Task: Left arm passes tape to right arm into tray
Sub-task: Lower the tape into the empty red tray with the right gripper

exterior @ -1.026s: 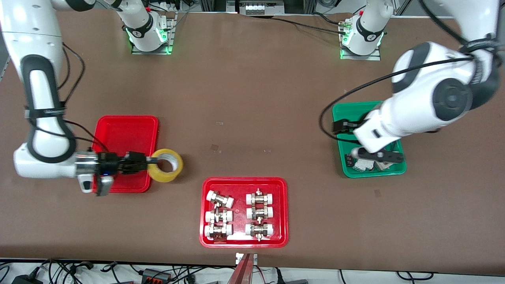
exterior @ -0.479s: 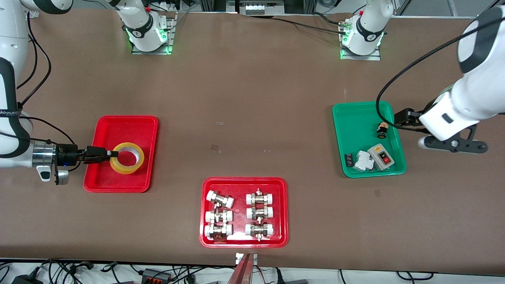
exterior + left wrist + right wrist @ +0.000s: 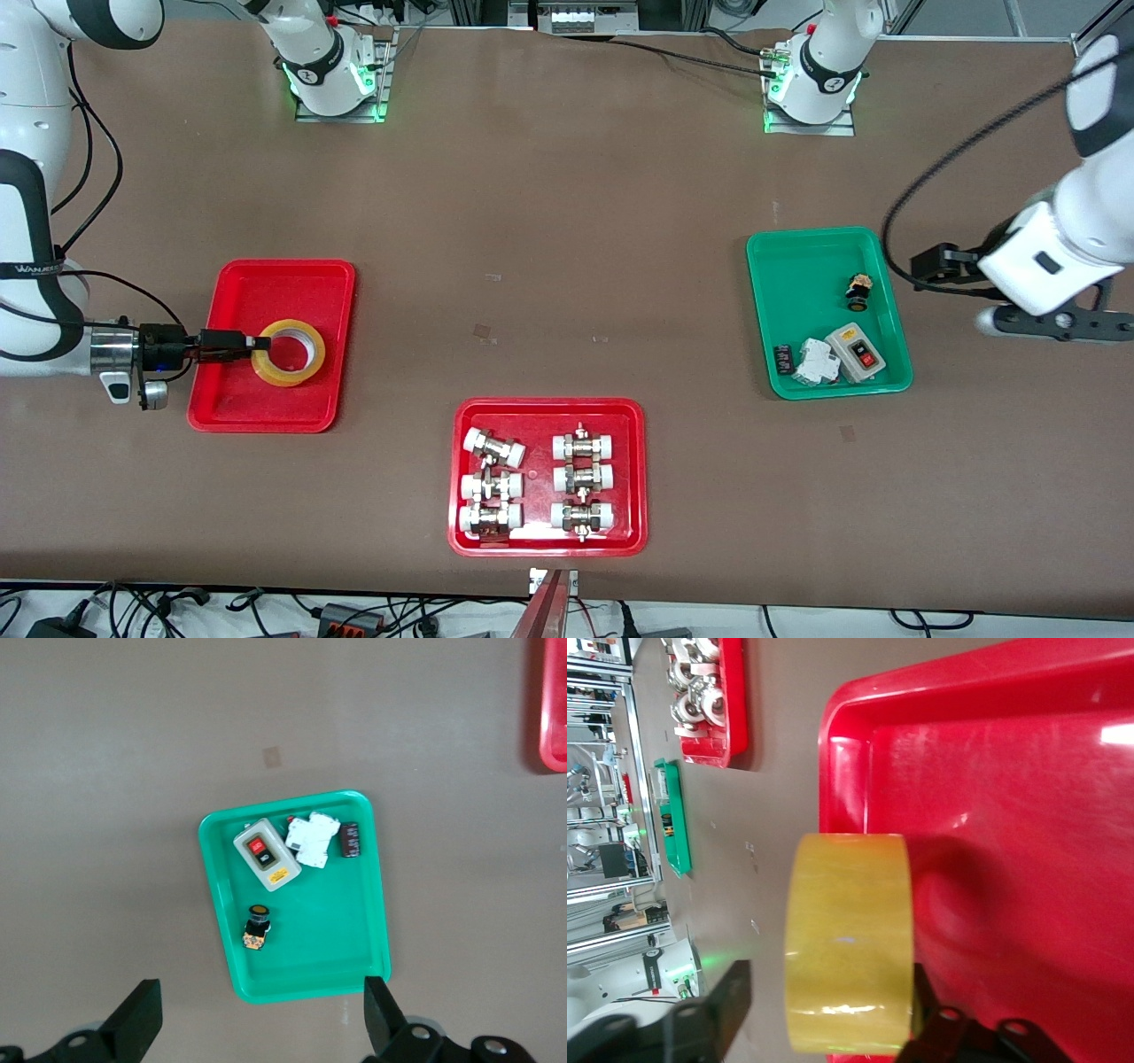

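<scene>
Left hand (image 3: 1054, 323) partly cut off by front view's edge; small parts in green tray (image 3: 802, 266) identifiable in left wrist view.

The tape (image 3: 288, 353) was hanging off the edge of the tray (image 3: 283, 279) toward the desk's middle; it has since moved inward and now is held up over the tray floor. The right gripper (image 3: 252, 344), clamped on the roll's wall before, has begun to part its jaws. The left gripper (image 3: 1050, 324) has drawn off the green tray (image 3: 802, 275), uncovering its contents, and now hangs over bare desk beside it.
</scene>
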`<state>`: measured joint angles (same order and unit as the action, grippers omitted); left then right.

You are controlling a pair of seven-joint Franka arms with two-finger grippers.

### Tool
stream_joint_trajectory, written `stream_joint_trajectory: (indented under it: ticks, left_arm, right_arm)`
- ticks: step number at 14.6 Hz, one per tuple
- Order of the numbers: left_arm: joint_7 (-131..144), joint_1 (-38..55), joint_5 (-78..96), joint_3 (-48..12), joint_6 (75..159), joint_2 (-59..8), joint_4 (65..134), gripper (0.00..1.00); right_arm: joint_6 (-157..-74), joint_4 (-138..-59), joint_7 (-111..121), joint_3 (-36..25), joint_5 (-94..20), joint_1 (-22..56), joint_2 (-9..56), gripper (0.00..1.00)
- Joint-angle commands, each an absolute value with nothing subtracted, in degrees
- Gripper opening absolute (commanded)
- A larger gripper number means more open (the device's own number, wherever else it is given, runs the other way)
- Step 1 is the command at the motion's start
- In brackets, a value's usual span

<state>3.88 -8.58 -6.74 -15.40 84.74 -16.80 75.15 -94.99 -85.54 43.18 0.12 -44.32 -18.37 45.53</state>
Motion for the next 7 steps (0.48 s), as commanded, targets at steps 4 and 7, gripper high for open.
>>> stream_joint_trajectory:
  ticks: [4, 7]
  left_arm:
    - [3.8, -2.0, -5.2, -7.8, 92.5, -3.5, 92.1, 1.00]
    - [4.1, -3.2, -4.5, -7.8, 94.6, 0.0, 96.8, 1.00]
  right_arm:
    - [-94.1, -86.0, 43.1, 1.4, -43.1, -19.4, 44.8, 1.00]
    - [-94.7, -86.7, 43.5, 1.4, -42.9, -19.2, 44.9, 1.00]
